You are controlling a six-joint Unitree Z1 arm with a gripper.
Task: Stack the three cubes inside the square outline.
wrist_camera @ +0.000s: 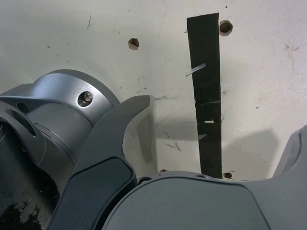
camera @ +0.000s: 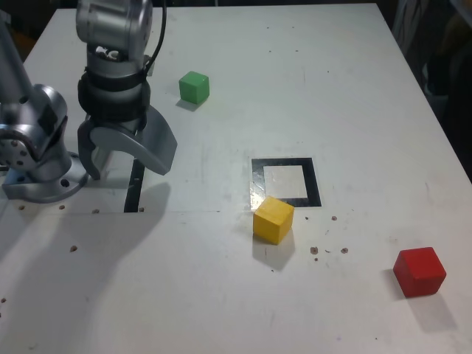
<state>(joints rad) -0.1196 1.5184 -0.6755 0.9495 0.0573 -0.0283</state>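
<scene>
My gripper [camera: 125,166] hangs open and empty over the table at the exterior view's left, close to the arm's base. The green cube [camera: 194,87] sits farther back, to the right of the gripper. In the middle of the table lies the square outline [camera: 285,182], black tape around a white centre, with nothing inside it. The yellow cube [camera: 273,219] rests turned at the outline's near left corner, touching the tape. The red cube [camera: 419,271] stands at the near right. In the wrist view my gripper [wrist_camera: 220,129] has its jaws spread wide over bare table; no cube shows there.
The arm's round base [camera: 37,158] is bolted at the exterior view's left edge. A straight black tape strip [camera: 135,184] [wrist_camera: 207,96] lies under the gripper. Small screw holes [wrist_camera: 134,43] dot the white table [camera: 332,88].
</scene>
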